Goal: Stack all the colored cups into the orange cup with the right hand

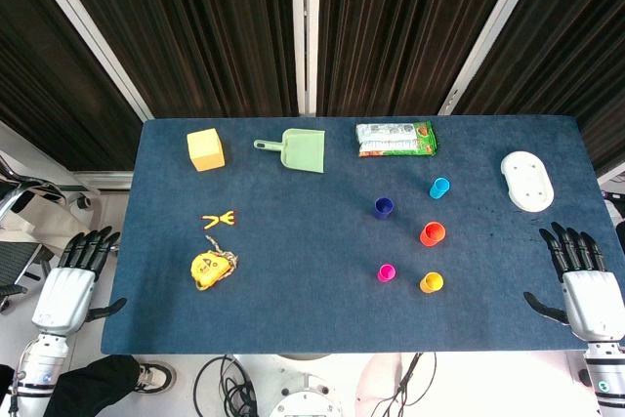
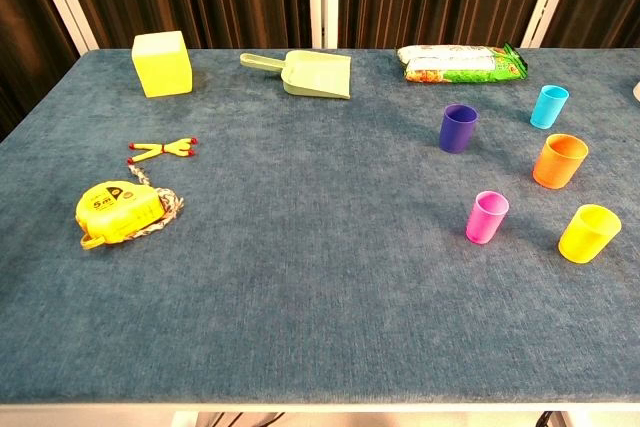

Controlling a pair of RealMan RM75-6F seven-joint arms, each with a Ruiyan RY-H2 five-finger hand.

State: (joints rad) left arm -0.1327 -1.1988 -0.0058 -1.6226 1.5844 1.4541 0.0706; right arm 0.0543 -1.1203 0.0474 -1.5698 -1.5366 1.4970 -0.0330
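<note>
**Five cups standing separate on the table; both hands empty at the near corners**

Reference landmark: the orange cup (image 1: 432,233), upright on the blue table (image 1: 293,271), mouth up, nothing inside it as far as the chest view shows.

Task items, placed relative to the orange cup:
- Light blue cup (image 1: 439,187): beyond it, toward the far edge, upright, apart from it.
- Dark blue cup (image 1: 384,207): to its left and slightly farther back, upright, apart.
- Pink cup (image 1: 387,272): nearer the front edge and to the left, upright, apart.
- Yellow cup (image 1: 431,282): directly in front, nearer the front edge, upright, apart.

No cup touches another; none is nested.

Hands:
- Right hand (image 1: 581,275): at the table's front right corner, well to the right of the orange cup, palm down. Fingers straight and slightly fanned, thumb out to the side. It holds nothing.
- Left hand (image 1: 76,271): off the table's left edge, well to the left of the orange cup. Fingers extended and a little apart, thumb out. It holds nothing.
- Neither hand appears in the chest view.

Other items, relative to the orange cup:
- Snack packet (image 1: 395,139): far behind, near the back edge.
- White dish (image 1: 526,181): behind and to the right.
- Green dustpan (image 1: 296,150): behind and to the left.
- Yellow block (image 1: 205,149): farther left again.
- Tape measure (image 1: 211,268): well left, near the front.
- Small yellow clip (image 1: 219,219): just behind the tape measure.
</note>
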